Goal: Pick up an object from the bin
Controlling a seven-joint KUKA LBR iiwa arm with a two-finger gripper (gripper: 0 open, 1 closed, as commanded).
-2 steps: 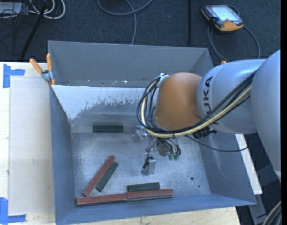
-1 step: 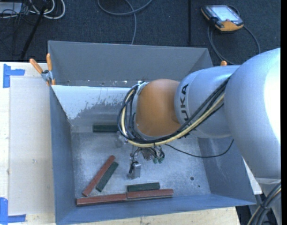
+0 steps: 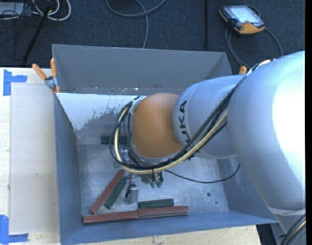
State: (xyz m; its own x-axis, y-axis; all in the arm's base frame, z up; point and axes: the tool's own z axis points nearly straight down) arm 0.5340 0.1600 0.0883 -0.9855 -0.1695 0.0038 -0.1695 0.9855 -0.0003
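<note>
Several reddish-brown and dark green flat bars collect where the grey metal bin's walls slope down. The gripper hangs just above them, placed for a pick; clenched or released, I cannot tell.

The gripper is largely hidden beneath the orange wrist cover; at the cover's nine o'clock, a dark block is partly covered by cables.

The bin is formed of grey sheet metal, matt, with its floor scuffed and speckled pale. The arm casing is finished smooth and lightly glossy, the orange cover smooth with a soft sheen, and the cables are sheathed in smooth plastic. The reddish-brown bars and dark green bar are finished matt.
</note>
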